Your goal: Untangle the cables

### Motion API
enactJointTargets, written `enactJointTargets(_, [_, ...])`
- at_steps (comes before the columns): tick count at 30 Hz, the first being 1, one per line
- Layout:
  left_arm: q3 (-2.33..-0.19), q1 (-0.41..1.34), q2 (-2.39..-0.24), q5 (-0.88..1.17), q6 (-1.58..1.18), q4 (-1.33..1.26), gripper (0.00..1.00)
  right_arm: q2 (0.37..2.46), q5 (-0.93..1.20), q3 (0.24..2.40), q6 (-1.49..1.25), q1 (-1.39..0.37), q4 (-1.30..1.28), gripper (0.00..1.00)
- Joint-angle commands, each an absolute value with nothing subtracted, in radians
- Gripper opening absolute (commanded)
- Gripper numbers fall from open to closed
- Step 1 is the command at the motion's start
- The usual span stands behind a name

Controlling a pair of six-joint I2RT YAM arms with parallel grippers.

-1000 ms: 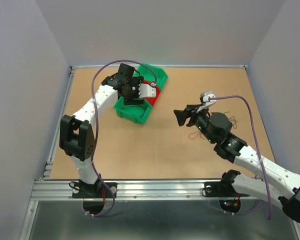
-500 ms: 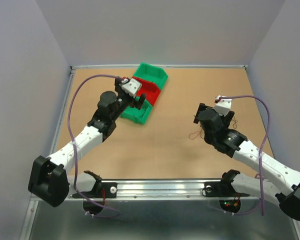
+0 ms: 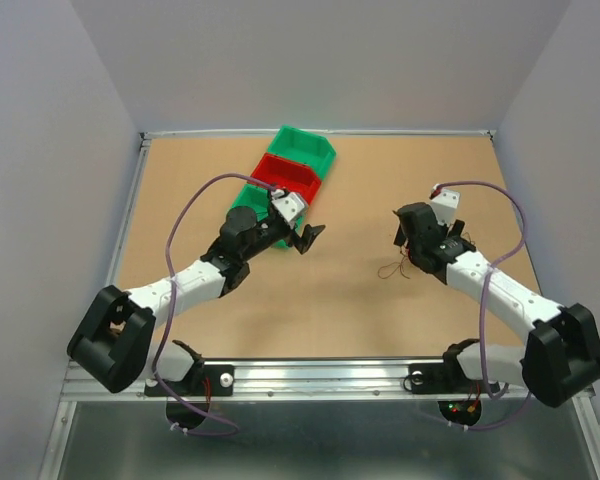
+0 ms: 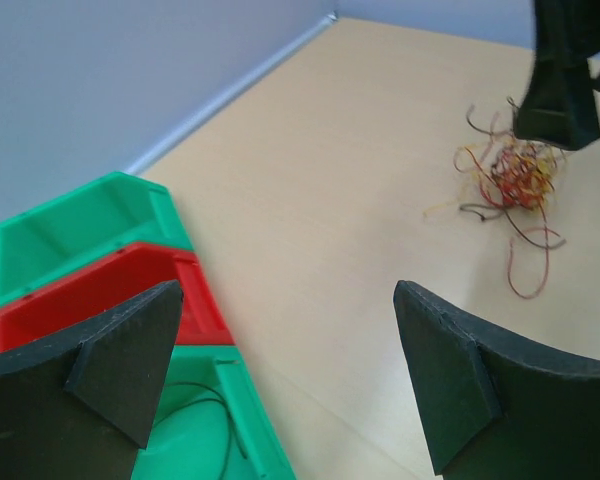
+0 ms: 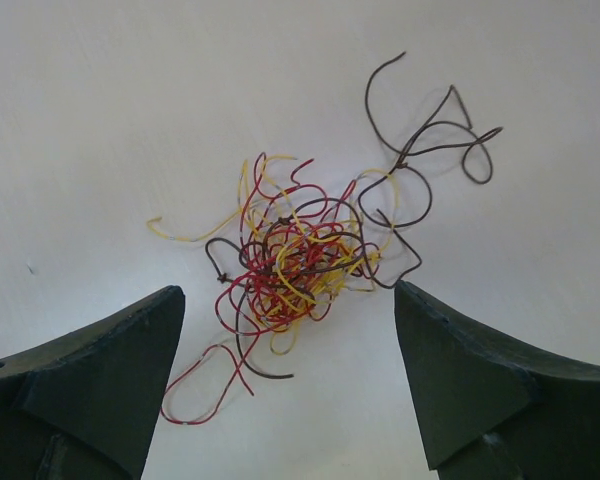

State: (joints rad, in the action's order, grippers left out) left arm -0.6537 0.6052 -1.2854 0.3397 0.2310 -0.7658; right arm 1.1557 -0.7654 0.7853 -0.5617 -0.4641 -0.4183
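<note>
The cables are a small curly tangle [image 5: 300, 255] of yellow, red and dark brown wires lying on the table, with loose dark loops [image 5: 430, 140] and a red loop [image 5: 195, 390] straying from it. In the top view only a few strands [image 3: 390, 269] show beside the right arm. My right gripper [image 5: 288, 295] [image 3: 408, 238] is open and empty, just above the tangle, which lies a little ahead of its fingers. My left gripper [image 4: 288, 300] [image 3: 308, 238] is open and empty, near the bins. Its view shows the tangle [image 4: 515, 175] far off under a right finger [image 4: 558, 90].
A far green bin [image 3: 305, 148], a red bin [image 3: 290, 175] and a near green bin [image 4: 195, 420] stand in a row at the back left. The near green bin holds a thin dark wire [image 4: 202, 398]. Grey walls enclose the table on three sides.
My left arm has swung out of the bins and down to the right, toward the table's middle. My right gripper has turned and come over the tangle.
</note>
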Motion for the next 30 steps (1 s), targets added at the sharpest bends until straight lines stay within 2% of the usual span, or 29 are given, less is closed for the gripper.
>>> enactJointTargets(1, [-0.672,0.65,-1.311,0.353,0.276,-0.824,0.99,1.253,-0.665,0.821,-0.529,-0.425,-0.319,0.89])
enactJointTargets(6, [-0.67,0.67,-1.312,0.348,0.304,-0.813,0.99,1.38,-0.609,0.838,-0.506,-0.358,-0.287,0.86])
enactJointTargets(8, [-0.67,0.672,-1.315,0.348,0.31,-0.811,0.99,1.411,-0.585,0.845,-0.499,-0.339,-0.281,0.8])
enactJointTargets(9, [-0.67,0.675,-1.315,0.348,0.311,-0.81,0.99,1.423,-0.574,0.847,-0.488,-0.333,-0.273,0.66])
enactJointTargets(12, [-0.675,0.678,-1.322,0.347,0.319,-0.808,0.99,1.398,-0.52,0.841,-0.473,-0.333,-0.241,0.34])
enactJointTargets(13, [-0.676,0.68,-1.324,0.35,0.322,-0.807,0.99,1.378,-0.465,0.836,-0.468,-0.333,-0.215,0.13])
enactJointTargets(15, [-0.678,0.683,-1.328,0.362,0.328,-0.801,0.99,1.28,-0.392,0.804,-0.448,-0.333,-0.177,0.0])
enactJointTargets(22, [-0.687,0.715,-1.354,0.403,0.364,-0.782,0.99,0.952,0.033,0.672,-0.391,-0.333,-0.009,0.0])
enactJointTargets(24, [-0.686,0.721,-1.356,0.419,0.371,-0.781,0.99,0.896,0.096,0.654,-0.382,-0.333,0.026,0.01])
enactJointTargets(30, [-0.666,0.724,-1.33,0.451,0.382,-0.81,0.99,0.893,0.235,0.646,-0.365,-0.333,0.08,0.01])
